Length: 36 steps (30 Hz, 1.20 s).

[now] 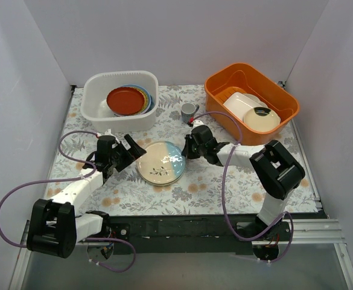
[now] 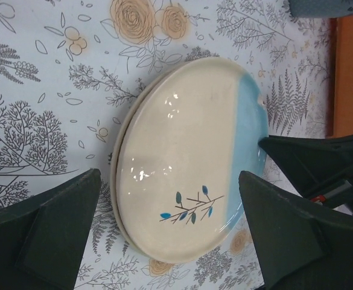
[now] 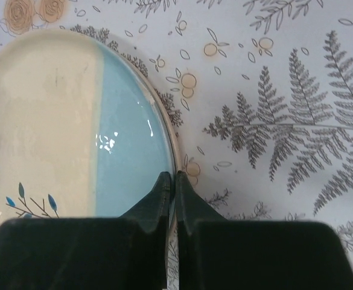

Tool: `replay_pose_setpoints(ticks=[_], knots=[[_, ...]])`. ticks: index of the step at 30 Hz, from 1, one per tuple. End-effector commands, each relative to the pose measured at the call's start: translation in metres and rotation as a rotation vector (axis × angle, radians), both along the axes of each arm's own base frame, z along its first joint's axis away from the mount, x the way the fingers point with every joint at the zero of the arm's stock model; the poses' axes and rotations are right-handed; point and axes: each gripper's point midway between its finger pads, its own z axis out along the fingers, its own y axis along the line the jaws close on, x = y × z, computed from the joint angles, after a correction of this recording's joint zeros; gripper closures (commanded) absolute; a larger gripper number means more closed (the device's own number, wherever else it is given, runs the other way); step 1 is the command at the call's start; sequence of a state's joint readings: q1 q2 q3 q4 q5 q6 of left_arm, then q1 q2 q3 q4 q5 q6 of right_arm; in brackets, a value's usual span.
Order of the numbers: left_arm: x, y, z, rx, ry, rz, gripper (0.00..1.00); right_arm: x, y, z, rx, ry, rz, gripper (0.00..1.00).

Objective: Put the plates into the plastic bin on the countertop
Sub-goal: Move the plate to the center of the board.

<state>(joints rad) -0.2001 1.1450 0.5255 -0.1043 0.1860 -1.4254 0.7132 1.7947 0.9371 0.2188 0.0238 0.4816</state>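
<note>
Top external: plates (image 1: 126,100) in plastic bin (image 1: 119,123)

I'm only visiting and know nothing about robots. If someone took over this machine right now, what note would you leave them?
Left gripper: jaws open, at the left edge of the cream-and-blue plate, holding nothing.
Right gripper: jaws shut on that plate's blue rim.
The plate is on the countertop, between the two arms.
Done: a stack of plates, red-orange on top, sits in the plastic bin.
Left: carry this plate and the one under it into that bin.
</note>
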Motion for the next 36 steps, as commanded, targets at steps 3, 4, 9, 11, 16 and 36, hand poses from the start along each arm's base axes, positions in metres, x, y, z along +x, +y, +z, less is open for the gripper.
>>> replay_pose_setpoints(ticks=[3,4,9,11,16,36], knots=[[-0.009,-0.010,-0.009,-0.024,-0.018,-0.072,0.08,-0.037,-0.050,-0.030,-0.179,0.093,0.000,0.99],[-0.013,-0.011,-0.012,-0.027,-0.013,-0.078,0.09,-0.036,-0.049,-0.021,-0.170,0.075,-0.001,0.99],[-0.017,-0.022,-0.008,-0.075,-0.049,-0.133,0.12,-0.032,-0.047,0.000,-0.147,0.039,-0.001,0.99],[-0.018,-0.028,-0.005,-0.094,-0.069,-0.151,0.13,-0.031,-0.046,0.007,-0.138,0.029,0.000,0.99],[-0.020,-0.041,0.001,-0.120,-0.099,-0.200,0.14,-0.031,-0.046,0.020,-0.120,0.007,-0.002,0.99],[-0.026,-0.070,-0.038,-0.104,-0.013,-0.259,0.17,-0.034,-0.063,0.026,-0.162,-0.003,-0.026,0.99]])
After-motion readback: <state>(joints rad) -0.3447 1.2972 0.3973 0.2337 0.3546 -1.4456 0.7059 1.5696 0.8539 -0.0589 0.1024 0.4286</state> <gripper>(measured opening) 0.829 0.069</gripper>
